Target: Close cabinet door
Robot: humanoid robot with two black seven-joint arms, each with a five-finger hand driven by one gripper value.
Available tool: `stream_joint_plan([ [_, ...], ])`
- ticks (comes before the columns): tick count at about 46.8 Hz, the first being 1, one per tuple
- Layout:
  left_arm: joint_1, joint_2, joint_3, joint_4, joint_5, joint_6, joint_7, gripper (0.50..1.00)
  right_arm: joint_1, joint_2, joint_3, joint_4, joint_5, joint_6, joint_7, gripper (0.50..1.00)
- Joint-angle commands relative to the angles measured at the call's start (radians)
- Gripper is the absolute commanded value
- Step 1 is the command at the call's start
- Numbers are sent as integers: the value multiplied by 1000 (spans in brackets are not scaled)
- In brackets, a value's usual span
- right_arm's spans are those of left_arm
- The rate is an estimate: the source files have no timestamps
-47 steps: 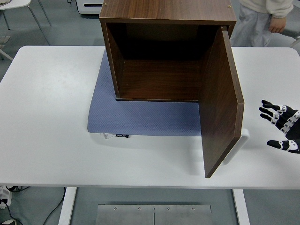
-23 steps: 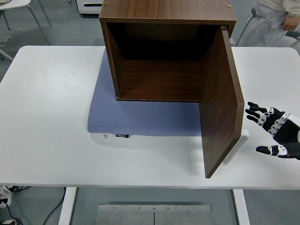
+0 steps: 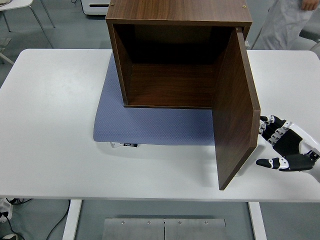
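The cabinet [image 3: 180,55] is sitting at the 12 o'clock side of the table [image 3: 50,125], resting on a blue mat [image 3: 150,125], with its opening facing the near edge. The door [image 3: 236,107], hinged on the cabinet's right side, is standing fully open and pointing toward 6 o'clock, its free edge overhanging the table near the front. The right hand [image 3: 282,147] is reaching in from the 3 o'clock edge, palm facing the door's outer face; its fingers [image 3: 270,127] are spread and holding nothing, their tips just beside or touching the door edge, though contact cannot be confirmed. The left hand is not showing. A person is standing at the top right, behind the table. Judged risks: the fingertips are meeting the door close to its free edge, so they may be slipping past the edge instead of pushing the face; a push directed toward 12 o'clock rather than 9 o'clock may be sliding the cabinet on the mat instead of swinging the door; a hard push may be letting the door rebound open.
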State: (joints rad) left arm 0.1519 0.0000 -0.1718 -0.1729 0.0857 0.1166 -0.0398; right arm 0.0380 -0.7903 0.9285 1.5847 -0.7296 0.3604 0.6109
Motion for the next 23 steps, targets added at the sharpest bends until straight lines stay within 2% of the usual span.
stream_joint_plan([
  [1, 0, 0, 0, 0, 0, 0, 0, 1000, 2, 11, -2, 0, -10, 0, 0, 1000],
  [23, 0, 0, 0, 0, 0, 0, 0, 1000, 23, 78, -27, 6, -44, -1, 0, 1000],
])
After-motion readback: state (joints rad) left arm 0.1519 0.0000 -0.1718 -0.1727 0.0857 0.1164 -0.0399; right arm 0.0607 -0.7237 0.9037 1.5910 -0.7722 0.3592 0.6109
